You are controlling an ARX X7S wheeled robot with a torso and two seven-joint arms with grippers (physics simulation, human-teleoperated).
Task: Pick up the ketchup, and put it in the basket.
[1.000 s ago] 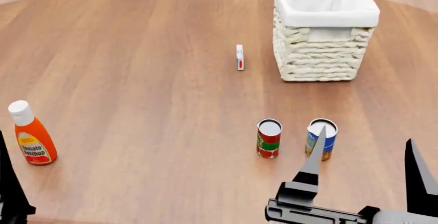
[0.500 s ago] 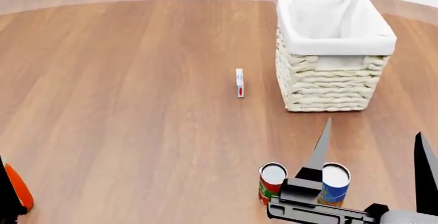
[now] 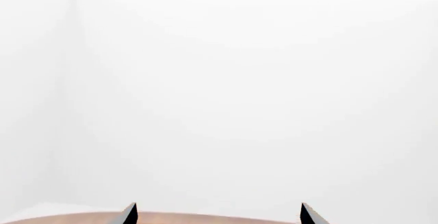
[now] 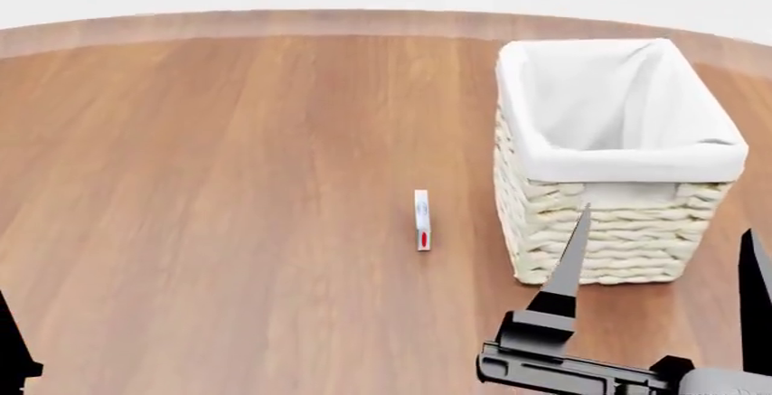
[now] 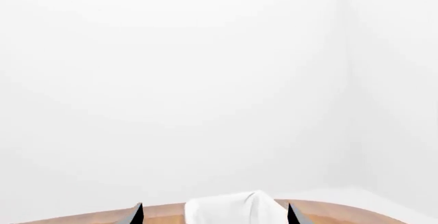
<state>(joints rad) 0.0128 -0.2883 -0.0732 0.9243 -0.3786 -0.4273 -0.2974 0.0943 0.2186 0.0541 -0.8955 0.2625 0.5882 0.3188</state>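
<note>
Right pincer (image 4: pixel 663 259) spread wide, holding nothing, hanging in front of the cream woven wicker basket (image 4: pixel 675 173) with white cloth liner, upright on the round wooden desk (image 4: pixel 217 187). Left pincer (image 3: pixel 217 215) also parted, empty. Ketchup bottle out of view.

Upright cream wicker basket (image 4: pixel 616 232) with white liner, open-topped, on the wooden table's far right.

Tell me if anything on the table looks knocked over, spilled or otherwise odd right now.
Nothing is spilled or damaged. The basket stands upright, and the small white box stands on edge left of it. One oddity: the ketchup is out of every view. Both pincers, right and left, are open and empty.
</note>
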